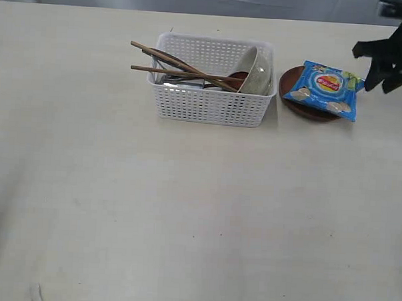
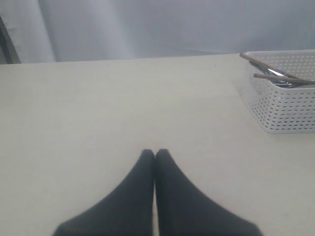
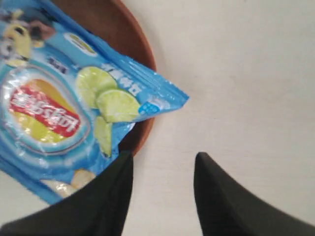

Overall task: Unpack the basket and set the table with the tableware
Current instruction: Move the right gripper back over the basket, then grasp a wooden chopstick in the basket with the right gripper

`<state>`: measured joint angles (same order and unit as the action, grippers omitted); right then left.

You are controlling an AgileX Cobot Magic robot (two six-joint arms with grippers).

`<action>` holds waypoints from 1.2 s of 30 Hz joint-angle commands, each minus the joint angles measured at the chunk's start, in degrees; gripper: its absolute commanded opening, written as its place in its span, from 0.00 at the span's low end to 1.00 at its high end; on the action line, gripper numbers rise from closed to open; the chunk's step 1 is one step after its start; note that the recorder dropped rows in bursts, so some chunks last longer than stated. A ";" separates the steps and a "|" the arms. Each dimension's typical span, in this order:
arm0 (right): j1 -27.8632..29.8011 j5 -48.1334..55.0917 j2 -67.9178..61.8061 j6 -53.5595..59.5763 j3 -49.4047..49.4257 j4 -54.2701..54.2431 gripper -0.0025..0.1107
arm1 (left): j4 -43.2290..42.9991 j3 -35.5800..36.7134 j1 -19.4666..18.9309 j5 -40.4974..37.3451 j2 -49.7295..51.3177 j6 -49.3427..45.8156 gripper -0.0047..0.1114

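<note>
The white lattice basket [image 1: 209, 105] stands at the table's far middle and holds two brown chopsticks [image 1: 184, 68], an off-white bowl [image 1: 256, 71] tipped on its side, a reddish-brown spoon [image 1: 236, 77] and silver cutlery [image 1: 180, 84]. Right of it lies the dark brown plate [image 1: 306, 108] with a blue chip bag [image 1: 326, 89] on top. My right gripper [image 1: 386, 62] hovers open just right of the bag; in the right wrist view this gripper [image 3: 162, 160] stands beside the plate's rim [image 3: 142, 54] and the bag [image 3: 74, 103]. My left gripper [image 2: 155, 153] is shut and empty over bare table; the basket [image 2: 283, 101] lies off to its side.
The pale cream table [image 1: 185, 216] stretches wide in front of the basket. A grey backdrop runs behind the far edge.
</note>
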<state>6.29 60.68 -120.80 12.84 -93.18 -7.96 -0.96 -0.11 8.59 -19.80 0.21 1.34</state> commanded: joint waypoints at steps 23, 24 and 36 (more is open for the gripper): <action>-42.12 -11.62 11.60 17.97 -0.78 4.93 0.50 | -0.20 0.11 0.43 0.18 -0.21 0.00 0.04; -43.19 -11.99 10.77 17.36 -0.78 6.39 0.50 | -0.20 0.11 0.43 0.18 -0.21 0.00 0.04; -44.74 -16.02 3.28 11.63 -0.78 13.50 0.50 | -0.20 0.11 0.43 0.18 -0.21 0.00 0.04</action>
<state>-38.52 47.03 -116.97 26.66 -93.85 3.55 -0.96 -0.11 8.59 -19.80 0.21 1.34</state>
